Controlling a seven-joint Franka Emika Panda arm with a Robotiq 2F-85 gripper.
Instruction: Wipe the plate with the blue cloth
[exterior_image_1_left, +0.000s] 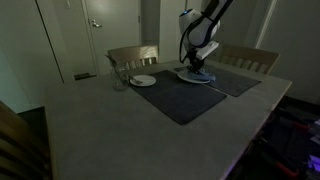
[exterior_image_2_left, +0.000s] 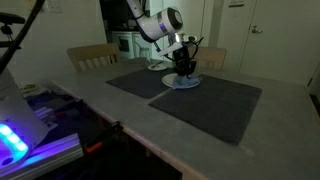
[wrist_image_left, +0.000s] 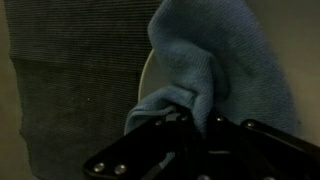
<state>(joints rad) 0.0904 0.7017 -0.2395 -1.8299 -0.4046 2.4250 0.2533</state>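
Observation:
My gripper (exterior_image_1_left: 197, 66) is shut on the blue cloth (wrist_image_left: 215, 60) and presses it down on a white plate (exterior_image_1_left: 192, 76) that lies on a dark placemat. In the wrist view the cloth bunches up between the fingers (wrist_image_left: 195, 115) and covers most of the plate; only a thin pale rim (wrist_image_left: 146, 75) shows at its left. The gripper (exterior_image_2_left: 183, 68), the cloth (exterior_image_2_left: 184, 80) and the plate (exterior_image_2_left: 191, 84) also show in the exterior view from the opposite side.
A second white plate (exterior_image_1_left: 143, 80) and a clear glass (exterior_image_1_left: 119, 78) stand at the far side of the grey table (exterior_image_1_left: 100, 125). Two dark placemats (exterior_image_1_left: 180, 95) (exterior_image_1_left: 235, 78) lie on it. Wooden chairs (exterior_image_1_left: 133, 55) (exterior_image_1_left: 248, 58) stand behind.

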